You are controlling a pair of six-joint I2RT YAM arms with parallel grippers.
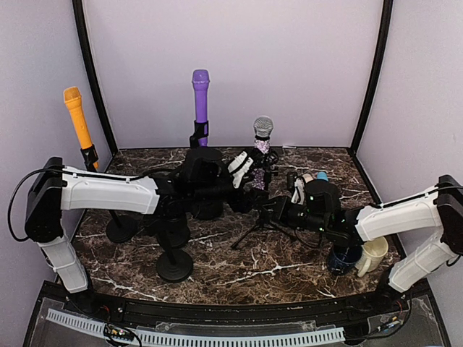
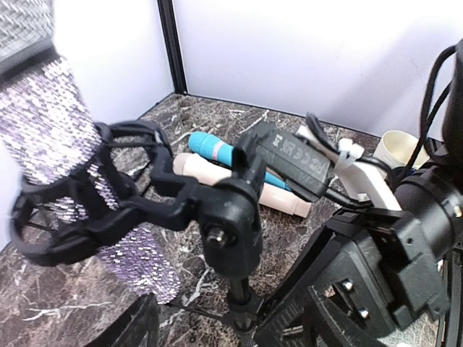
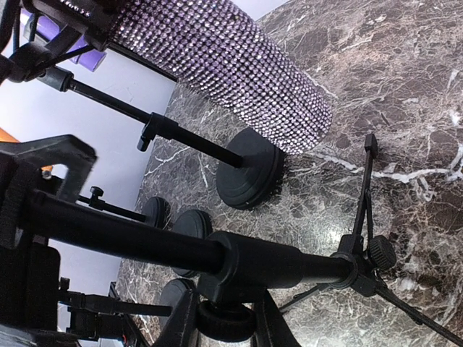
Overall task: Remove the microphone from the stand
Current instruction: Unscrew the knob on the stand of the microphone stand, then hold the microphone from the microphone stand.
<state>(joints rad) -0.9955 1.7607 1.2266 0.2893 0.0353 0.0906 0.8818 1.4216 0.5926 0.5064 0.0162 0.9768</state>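
Far left, up on a stand: orange microphone (image 1: 78, 119). Back centre, upright in a clip: purple microphone (image 1: 200, 95). Lying side by side on the marble tabletop (image 1: 289, 271): teal microphone (image 2: 213, 150), cream microphone (image 2: 283, 199). Over right: cream cup (image 1: 373, 254) just beside dark blue container (image 1: 341, 260).

Microphone (image 1: 262, 148) in the stand (image 3: 275, 264): body fully covered with tiny lilac stones, glittering, rough-looking; head of silver metal mesh. Stand itself: black tube, metal-looking, with soft satin shine; its clip (image 2: 108, 210) of black matt plastic, with thin cords. Under the stand, desk (image 1: 239, 271): dark brown marble pattern with white veins, smooth, slightly glossy. Left of the stand, purple microphone (image 1: 200, 94): plain matt plastic. Far left of the stand, orange microphone (image 1: 76, 116): same matt plastic. Right of the stand, cream cup (image 1: 372, 254): smooth, faintly shiny.
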